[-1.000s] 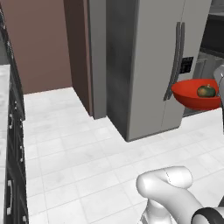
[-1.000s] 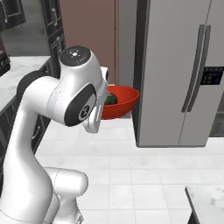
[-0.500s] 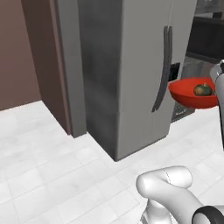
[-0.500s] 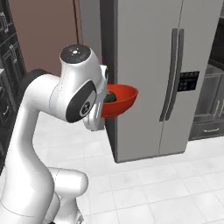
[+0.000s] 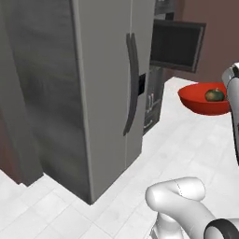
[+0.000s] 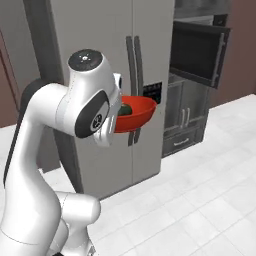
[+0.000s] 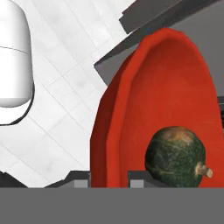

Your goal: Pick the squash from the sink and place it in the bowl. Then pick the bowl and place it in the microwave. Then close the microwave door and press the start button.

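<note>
On the left stands a tall grey metal fridge [image 5: 93, 93] with two doors and long dark handles. It fills most of the left base view and stands behind the white robot arm [image 6: 75, 130] in the right base view.

To the right of the fridge is the dark grey microwave door [image 5: 177, 44] with its dark window. It stands swung open, high up [image 6: 197, 52]. Under it are grey cabinet doors [image 6: 182, 117] with small handles.

Further right, the wide shallow bright red bowl [image 5: 205, 99] hangs in the air above the white tiled floor [image 5: 186, 149]. The small round dark green squash [image 5: 215, 95] sits inside the bowl, near the arm's side. In the right base view the bowl [image 6: 136, 112] pokes out from behind the arm, in front of the fridge.

In the hand view the gripper [image 7: 108, 177] pinches the rim of the red bowl [image 7: 166, 96] between its two dark tips, one outside and one inside. The squash [image 7: 176, 156] lies in the bowl just beside the inside tip, with its little tan stem pointing right.
</note>
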Robot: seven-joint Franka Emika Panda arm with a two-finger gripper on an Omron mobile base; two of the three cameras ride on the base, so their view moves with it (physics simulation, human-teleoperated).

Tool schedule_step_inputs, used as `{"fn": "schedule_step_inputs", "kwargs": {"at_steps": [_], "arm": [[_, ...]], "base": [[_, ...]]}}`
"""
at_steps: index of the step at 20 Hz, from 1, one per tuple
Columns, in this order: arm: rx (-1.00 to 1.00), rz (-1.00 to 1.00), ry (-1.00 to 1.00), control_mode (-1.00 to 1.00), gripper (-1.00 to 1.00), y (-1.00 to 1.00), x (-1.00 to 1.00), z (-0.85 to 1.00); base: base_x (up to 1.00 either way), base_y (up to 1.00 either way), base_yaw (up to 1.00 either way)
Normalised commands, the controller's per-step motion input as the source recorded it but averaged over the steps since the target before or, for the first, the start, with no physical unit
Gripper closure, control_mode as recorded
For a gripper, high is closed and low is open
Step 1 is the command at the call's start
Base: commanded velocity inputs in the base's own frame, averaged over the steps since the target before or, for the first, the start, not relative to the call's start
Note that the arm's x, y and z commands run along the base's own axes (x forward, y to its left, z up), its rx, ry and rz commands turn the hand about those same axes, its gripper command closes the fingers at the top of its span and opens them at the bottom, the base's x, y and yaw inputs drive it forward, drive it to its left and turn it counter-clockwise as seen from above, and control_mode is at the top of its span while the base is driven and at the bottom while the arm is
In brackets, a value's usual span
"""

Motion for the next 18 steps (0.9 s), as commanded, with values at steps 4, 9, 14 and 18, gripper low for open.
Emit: {"fn": "schedule_step_inputs", "kwargs": {"at_steps": [4, 9, 14, 18], "arm": [[0.00, 0.00, 0.00, 1.00, 1.00, 0.00, 0.00, 0.00], [0.00, 0.00, 0.00, 1.00, 1.00, 0.00, 0.00, 0.00], [0.00, 0.00, 0.00, 1.00, 1.00, 0.00, 0.00, 0.00], [0.00, 0.00, 0.00, 1.00, 1.00, 0.00, 0.00, 0.00]], "base": [[0.92, -0.16, -0.57], [0.90, -0.22, -0.58], [0.99, -0.30, -0.52], [1.00, -0.38, -0.42]]}}
